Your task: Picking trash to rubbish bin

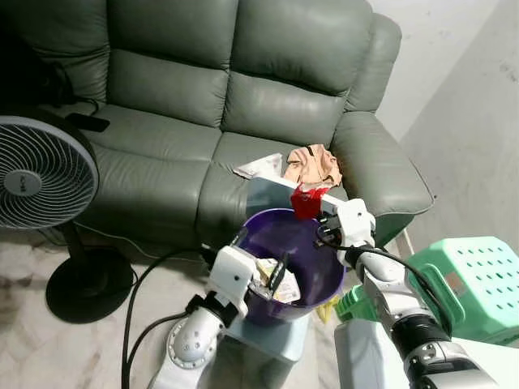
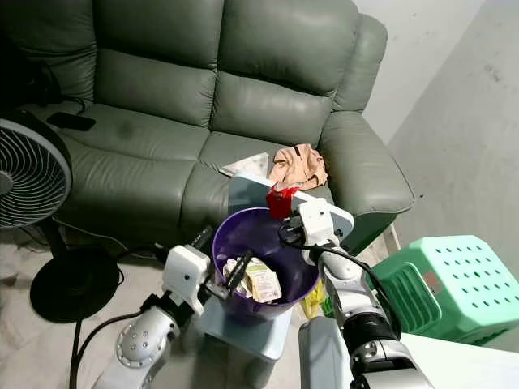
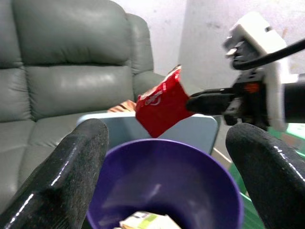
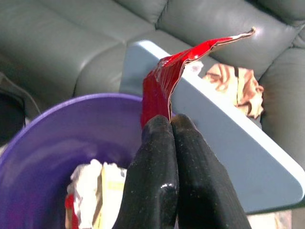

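With its two black fingers pressed tight together, the right claw [image 4: 164, 126] is pinching one red snack wrapper [image 4: 164, 83] by its lower edge, and the wrapper hangs right over the far rim of the purple rubbish bin [image 1: 312, 243]. From the left wrist view you can see that wrapper [image 3: 159, 102] poised over the bin's far rim, its lower end down at the rim line. Down on the near side, the left claw [image 1: 272, 279] has its fingers spread wide, one either side of the bin's near rim, tips reaching in over the trash. Inside the bin lie crumpled papers and a yellowish carton [image 2: 261, 282]; how many pieces there are, I can't tell. The bin sits on a pale blue stool [image 1: 276, 336], and a pale blue board [image 4: 228, 129] runs behind the bin. Out beyond that, one green leather sofa [image 1: 203, 105], and on its seat one crumpled brown paper wad [image 1: 312, 166] next to one white wrapper [image 1: 259, 168]. A black remote [image 1: 87, 122] rests further along the seat. One standing fan [image 1: 36, 174] is on the robot's left, one green plastic stool [image 1: 474, 279] on its right.
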